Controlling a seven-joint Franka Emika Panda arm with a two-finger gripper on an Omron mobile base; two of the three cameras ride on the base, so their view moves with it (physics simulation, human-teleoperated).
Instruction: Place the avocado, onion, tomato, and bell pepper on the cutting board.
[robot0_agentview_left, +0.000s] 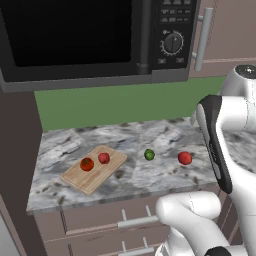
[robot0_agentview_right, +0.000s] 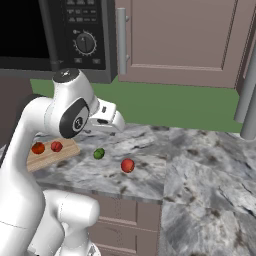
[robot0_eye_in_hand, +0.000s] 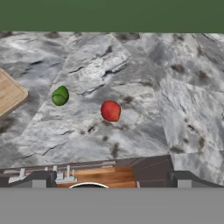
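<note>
Left base view: cutting board (robot0_agentview_left: 93, 169) on marbled tabletop (robot0_agentview_left: 150, 135), carrying two red items; avocado (robot0_agentview_left: 149, 154) apart, right of it. Right base view: same layout. Hand view: end effector (robot0_eye_in_hand: 111, 180) spread wide, empty. Avocado judged light, firm, prone to rolling; grip across middle.

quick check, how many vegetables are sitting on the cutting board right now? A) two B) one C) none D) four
A: two red pieces sit on the cutting board, a red-orange one and a smaller red one, while the avocado and another red vegetable lie apart on the counter to the board's right.
</note>
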